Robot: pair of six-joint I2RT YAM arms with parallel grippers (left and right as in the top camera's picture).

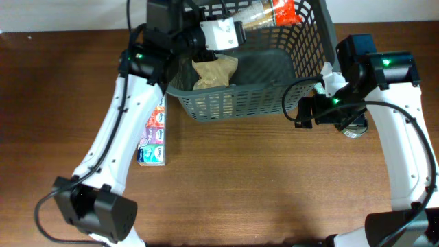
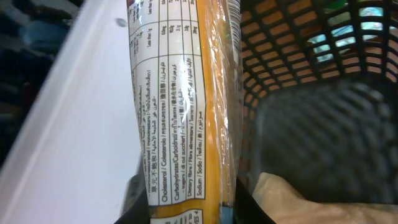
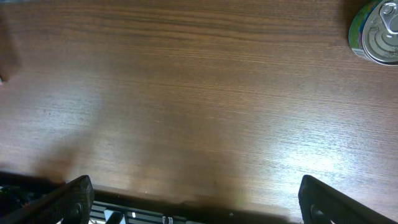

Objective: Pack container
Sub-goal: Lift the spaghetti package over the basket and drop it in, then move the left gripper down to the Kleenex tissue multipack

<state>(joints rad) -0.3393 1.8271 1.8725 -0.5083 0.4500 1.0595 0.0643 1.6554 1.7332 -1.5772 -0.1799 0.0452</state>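
The dark grey plastic basket (image 1: 233,103) is set at the far middle of the surface (image 1: 274,185), with a crumpled brown paper bag (image 1: 214,72) inside. It is judged light but stiff, and best taken by its rounded rim. A clear-wrapped packet (image 2: 186,112) is pinched by the left hand (image 1: 241,26) above the basket; "Cholesterol / Colesterolo" and "Sodium / Sodio" can be read, but no brand. The right hand (image 3: 193,199) is spread over bare wood near a tin can (image 3: 378,32).
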